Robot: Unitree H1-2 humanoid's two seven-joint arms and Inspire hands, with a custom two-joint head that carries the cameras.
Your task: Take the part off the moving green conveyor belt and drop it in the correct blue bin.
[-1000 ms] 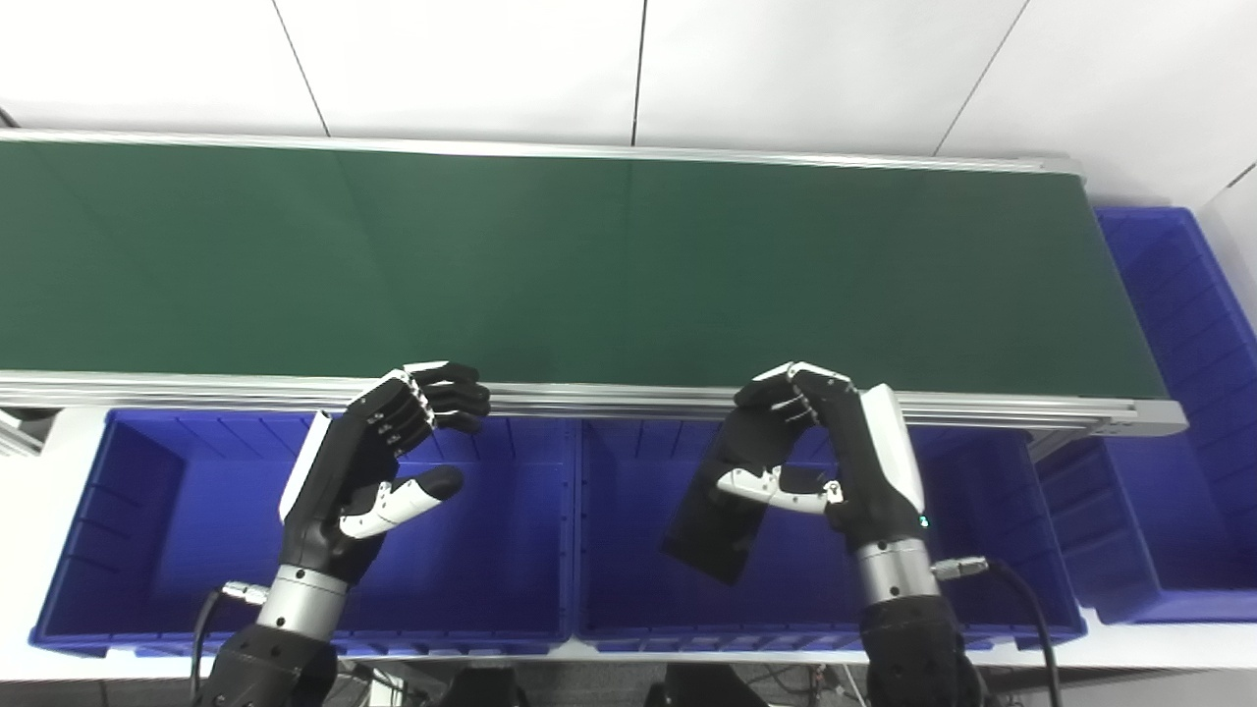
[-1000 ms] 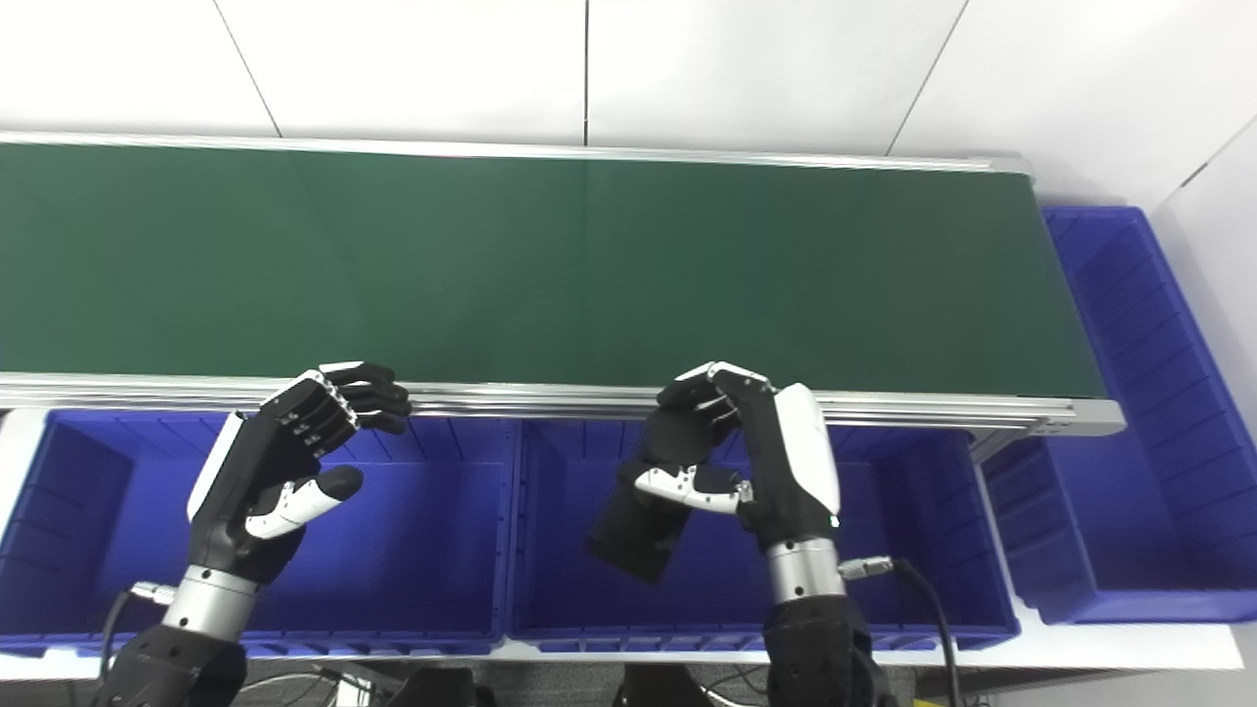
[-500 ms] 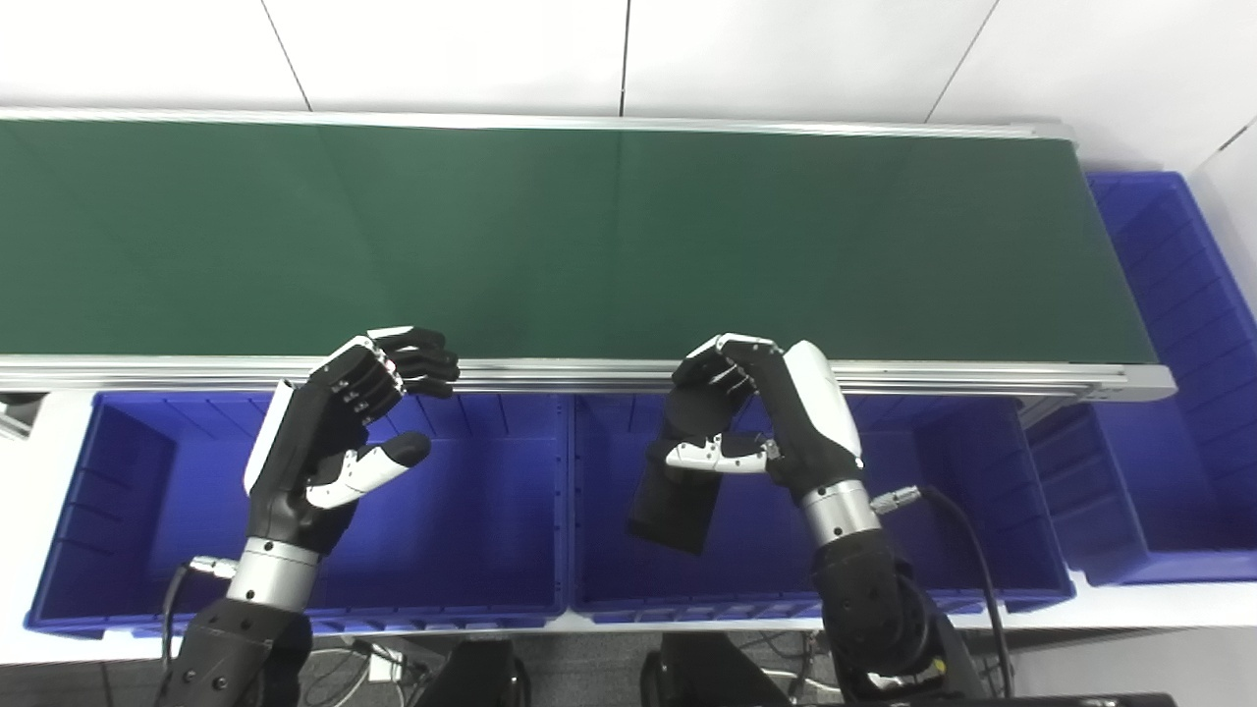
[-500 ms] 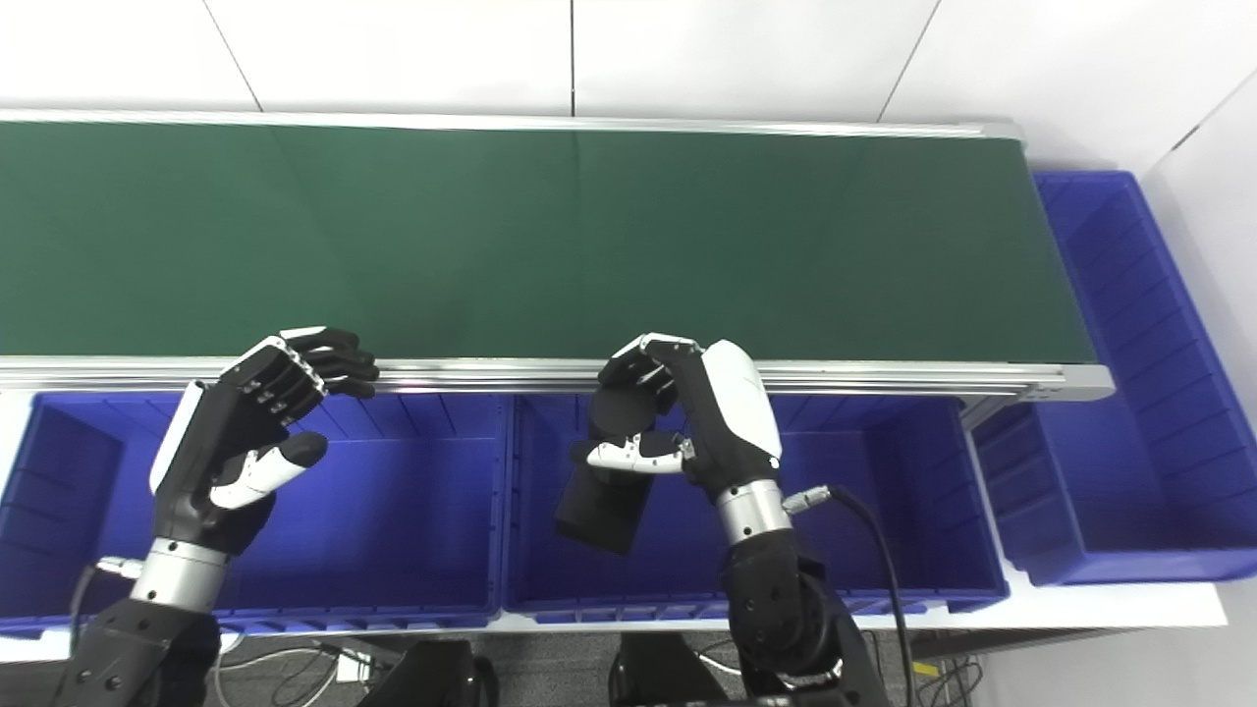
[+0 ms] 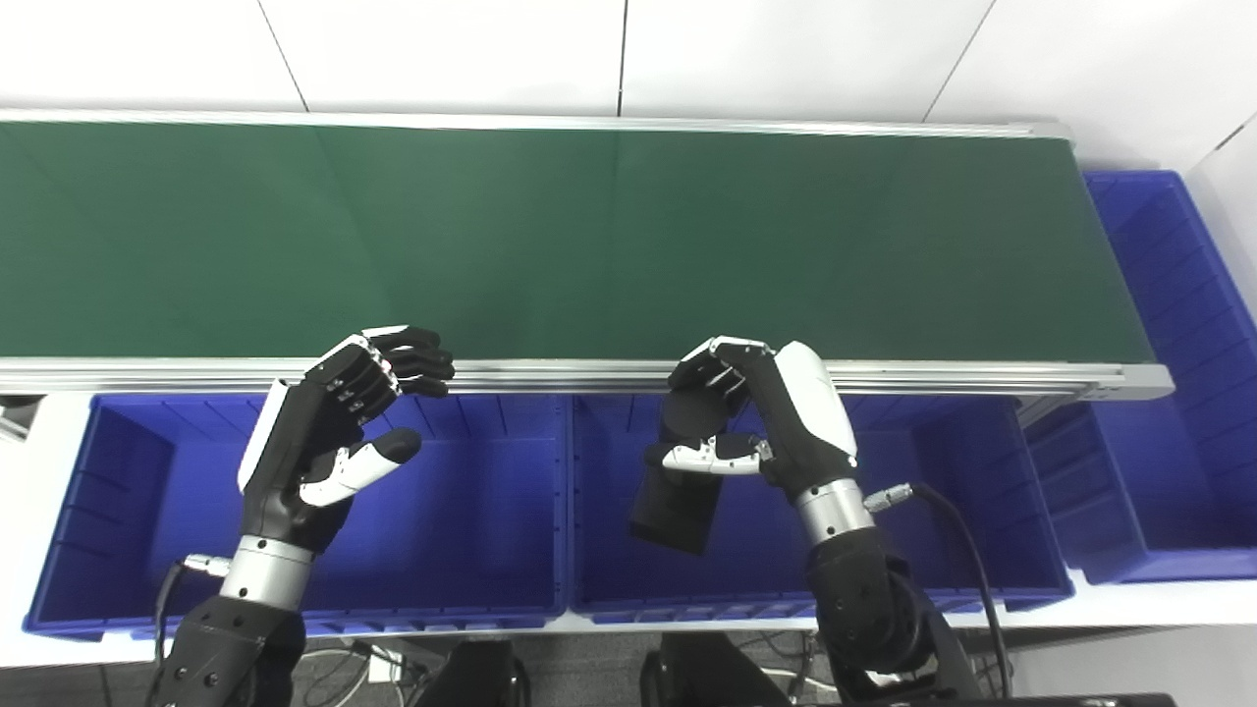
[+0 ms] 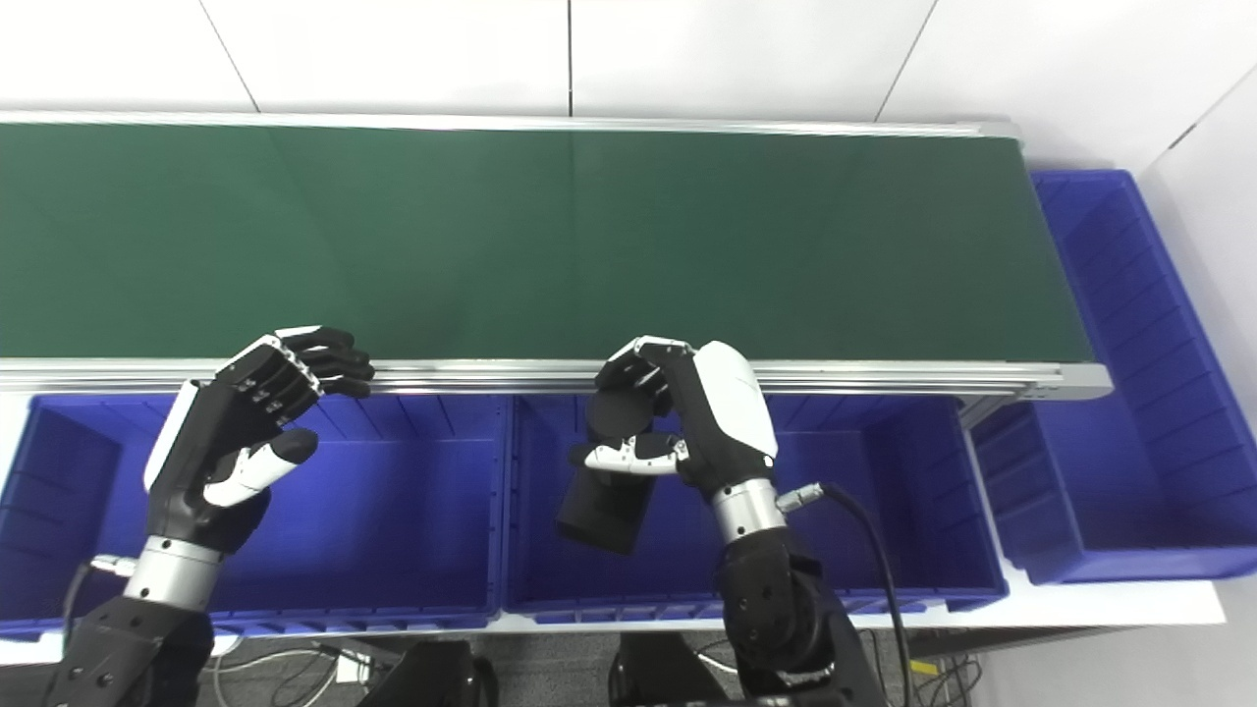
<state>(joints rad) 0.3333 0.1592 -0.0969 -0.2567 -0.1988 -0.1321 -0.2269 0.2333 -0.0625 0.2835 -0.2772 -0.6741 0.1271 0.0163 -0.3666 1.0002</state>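
Right hand (image 5: 761, 432) pinching black rectangular part (image 5: 678, 496) between thumb and fingers; part hangs at 7 o'clock of the hand, above the middle blue bin (image 5: 943, 511). Left hand (image 5: 329, 432) empty, fingers curled but apart, over the left blue bin (image 5: 128, 511). Green conveyor belt (image 5: 589, 245) at 12 o'clock.

wall (image 5: 786, 49): white panels, dark seams | cables (image 6: 295, 668): under bins, btm edge
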